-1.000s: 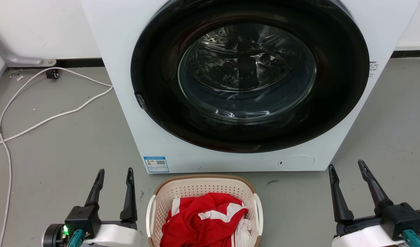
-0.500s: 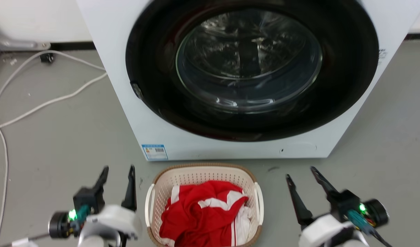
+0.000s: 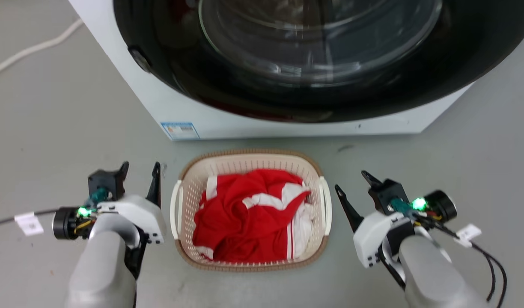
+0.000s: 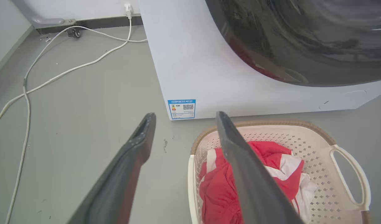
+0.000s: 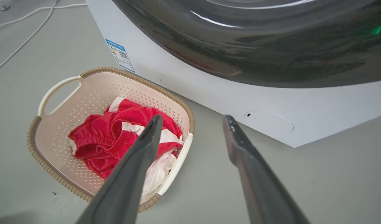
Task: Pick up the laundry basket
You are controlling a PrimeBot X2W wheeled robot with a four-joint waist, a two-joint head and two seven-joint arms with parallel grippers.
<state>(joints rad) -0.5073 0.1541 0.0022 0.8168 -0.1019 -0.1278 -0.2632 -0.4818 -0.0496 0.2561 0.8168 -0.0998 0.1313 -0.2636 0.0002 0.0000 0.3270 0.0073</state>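
Observation:
The laundry basket (image 3: 245,153) stands on the grey floor just in front of the washer, cream with perforated walls, a tan rim and white side handles (image 3: 175,209). A red and white garment (image 3: 249,214) lies inside it. My left gripper (image 3: 141,167) hovers open just left of the basket's left handle, with nothing between its fingers. In the left wrist view the left gripper (image 4: 186,114) has its right finger over the basket (image 4: 271,123). My right gripper (image 3: 351,180) is open beside the right handle, apart from it. The right wrist view shows the right gripper (image 5: 193,117) and the basket (image 5: 131,76) at left.
The white washer (image 3: 287,126) with its dark round door (image 3: 313,55) rises directly behind the basket. A white cable (image 4: 53,77) trails over the floor at the far left. Grey floor (image 3: 52,128) lies on both sides of the basket.
The head camera has tilted down, so the whole basket now shows. Both arms have reached forward; the right gripper has come in much closer to the basket's right side. Both stay open.

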